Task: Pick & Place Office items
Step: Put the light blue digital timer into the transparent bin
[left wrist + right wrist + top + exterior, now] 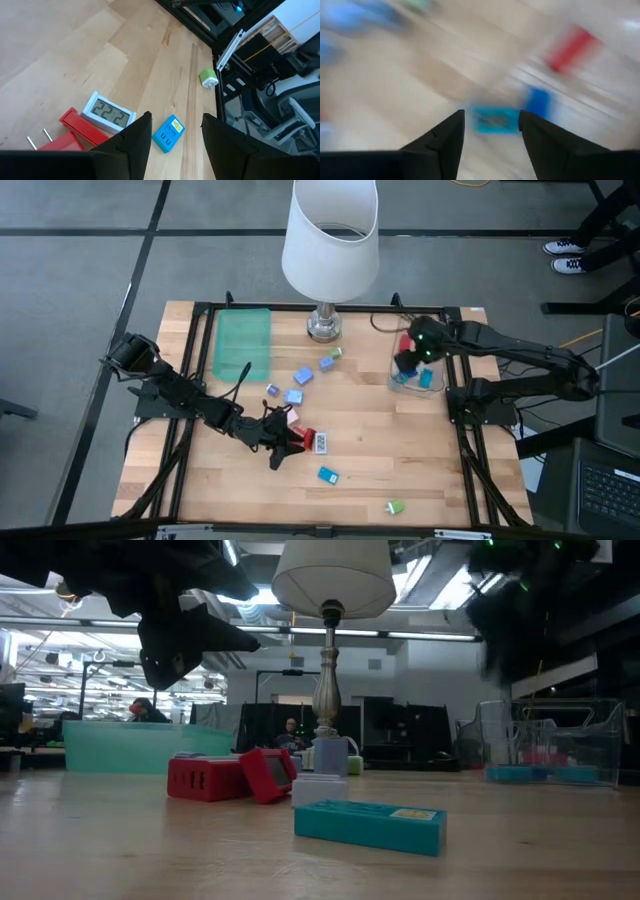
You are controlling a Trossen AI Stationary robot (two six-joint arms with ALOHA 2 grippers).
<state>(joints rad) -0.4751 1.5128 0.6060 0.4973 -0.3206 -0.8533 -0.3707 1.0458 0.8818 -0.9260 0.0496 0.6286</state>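
Observation:
Small office items lie scattered on the wooden table: red pieces (305,437), a white display piece (321,443), a teal-blue block (328,475), a green piece (396,507) and several blue ones (297,395). My left gripper (284,446) hovers open just left of the red pieces. In its wrist view the blue block (168,133) shows between the fingers, with the display piece (108,112) beside it. My right gripper (410,361) is open above the clear bin (433,388). Its blurred wrist view shows teal (495,120), blue (538,102) and red (570,50) pieces below.
A white-shaded lamp (330,240) stands by its metal base (323,326) at the far middle of the table. The green bin (244,342) lies far left. A black frame (465,442) runs along the table's edges. Bare wood lies at the near right.

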